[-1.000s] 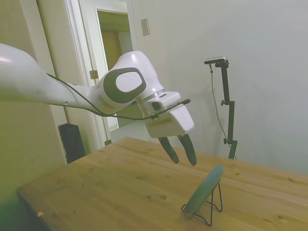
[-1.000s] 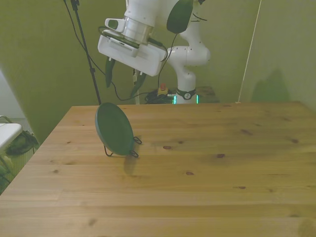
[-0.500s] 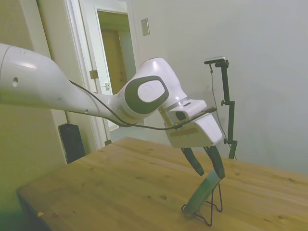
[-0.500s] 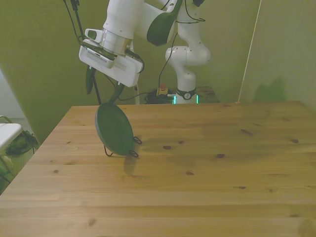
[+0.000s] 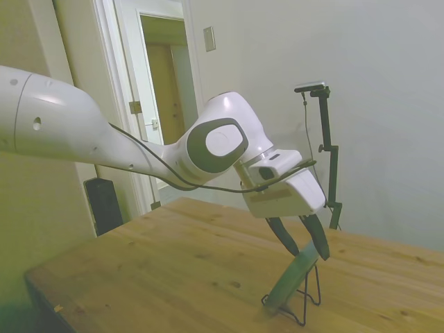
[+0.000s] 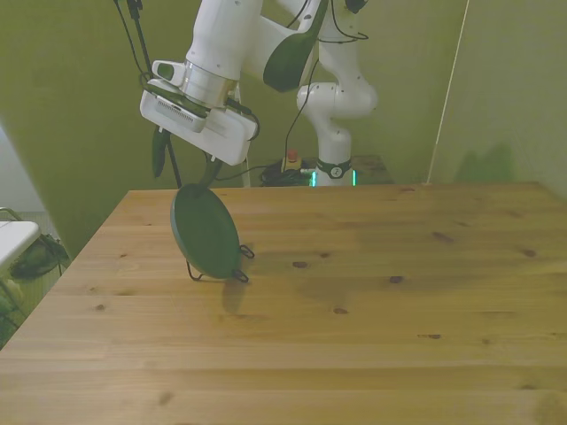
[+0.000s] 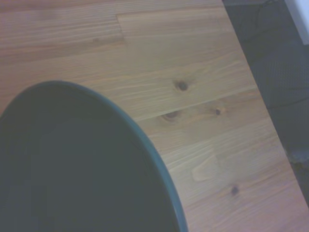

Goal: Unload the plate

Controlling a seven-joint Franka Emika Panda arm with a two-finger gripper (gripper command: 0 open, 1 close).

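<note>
Hand (image 5: 305, 248) open, straddling plate (image 6: 205, 232) top rim. Close squarely on rim, then lift straight out of stand (image 5: 305, 295).

Table (image 6: 372, 292) was wood, light pine-like planks with dark knots and visible grain, low satin sheen. Plate (image 6: 205, 232) looked smooth and plain, muted grey-green, matt to slightly satin, raised rim; material hard to tell. Stand (image 5: 309, 295) under it was thin black wire, looked like metal. Arm (image 5: 62, 125) shell was glossy white plastic with grey joint caps. Gripper (image 5: 306, 245) fingers (image 5: 285, 236) were dark, matt.
</note>
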